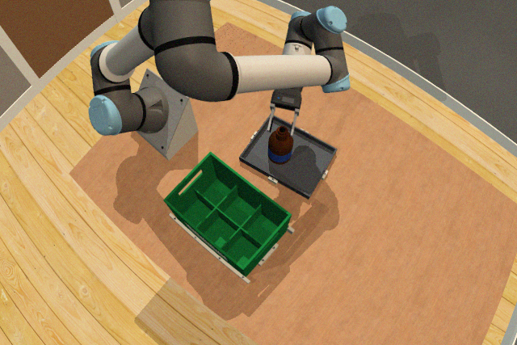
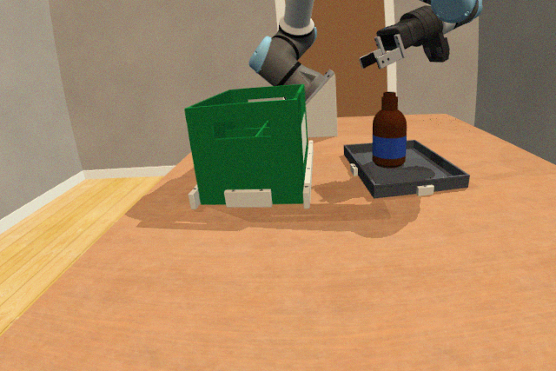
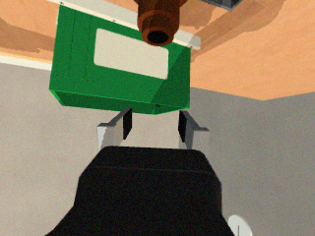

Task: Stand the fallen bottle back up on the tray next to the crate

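The brown bottle (image 1: 279, 149) (image 2: 389, 133) (image 3: 157, 17) with a blue label stands upright on the dark tray (image 1: 300, 178) (image 2: 394, 189), toward the tray's crate side. The tray also shows at the top edge of the wrist view. My gripper (image 1: 280, 131) (image 2: 378, 59) (image 3: 155, 119) is open, with nothing between its fingers. It is tilted and hangs above the bottle's mouth, apart from it. In the wrist view the bottle's mouth lies beyond the fingertips. The bottle's base is hidden in the wrist view.
The green crate (image 1: 266, 203) (image 2: 251, 160) (image 3: 74, 59) stands beside the tray, its visible compartments empty, with pale strips along its foot. Small pale blocks sit at the tray's sides. The arm's grey base stand (image 1: 181, 136) (image 2: 324, 110) is behind the crate.
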`<state>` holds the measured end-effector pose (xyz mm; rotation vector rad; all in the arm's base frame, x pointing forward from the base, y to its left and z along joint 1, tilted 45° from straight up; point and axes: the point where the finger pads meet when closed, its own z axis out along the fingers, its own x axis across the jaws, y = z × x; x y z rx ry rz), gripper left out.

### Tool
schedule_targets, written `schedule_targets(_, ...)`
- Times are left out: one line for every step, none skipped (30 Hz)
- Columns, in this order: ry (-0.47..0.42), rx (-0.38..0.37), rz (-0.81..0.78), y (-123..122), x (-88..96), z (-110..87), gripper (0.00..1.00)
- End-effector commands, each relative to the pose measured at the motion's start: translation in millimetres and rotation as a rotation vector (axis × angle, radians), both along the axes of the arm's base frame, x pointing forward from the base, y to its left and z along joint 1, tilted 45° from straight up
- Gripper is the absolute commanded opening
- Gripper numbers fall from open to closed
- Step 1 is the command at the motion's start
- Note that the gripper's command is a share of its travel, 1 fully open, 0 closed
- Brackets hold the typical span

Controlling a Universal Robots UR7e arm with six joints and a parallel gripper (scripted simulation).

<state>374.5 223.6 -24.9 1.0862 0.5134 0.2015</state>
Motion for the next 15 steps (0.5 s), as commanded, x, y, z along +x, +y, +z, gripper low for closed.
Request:
schedule_targets(-0.003, 0.003, 0.0, 8.6, -0.3, 8.4, 1.0)
schedule_targets(-0.003, 0.003, 0.0, 9.1, -0.3, 9.0, 1.0)
schedule_targets(-0.003, 0.003, 0.0, 9.5, -0.4, 9.4, 1.0)
schedule_targets(-0.003, 0.003, 0.0, 9.5, -0.4, 9.4, 1.0)
schedule_targets(-0.003, 0.003, 0.0, 9.5, -0.4, 9.4, 1.0)
schedule_targets(-0.003, 0.003, 0.0, 9.9, -0.4, 9.8, 1.0)
schedule_targets(-0.003, 0.003, 0.0, 10.2, -0.5, 10.1, 1.0)
schedule_targets(-0.003, 0.003, 0.0, 10.4, -0.5, 10.3, 1.0)
schedule_targets(-0.003, 0.003, 0.0, 10.5, -0.6, 10.4, 1.0)
schedule_targets(-0.003, 0.003, -0.001, 10.4, -0.6, 10.5, 1.0)
schedule_targets(-0.003, 0.002, -0.001, 10.3, -0.6, 10.6, 1.0)
schedule_targets(-0.002, 0.002, -0.001, 10.2, -0.6, 10.6, 1.0)
schedule_targets(-0.002, 0.002, -0.001, 10.1, -0.6, 10.5, 1.0)
schedule_targets(-0.002, 0.002, -0.001, 9.9, -0.6, 10.4, 1.0)
schedule_targets(-0.002, 0.002, -0.002, 9.9, -0.6, 10.3, 0.0)
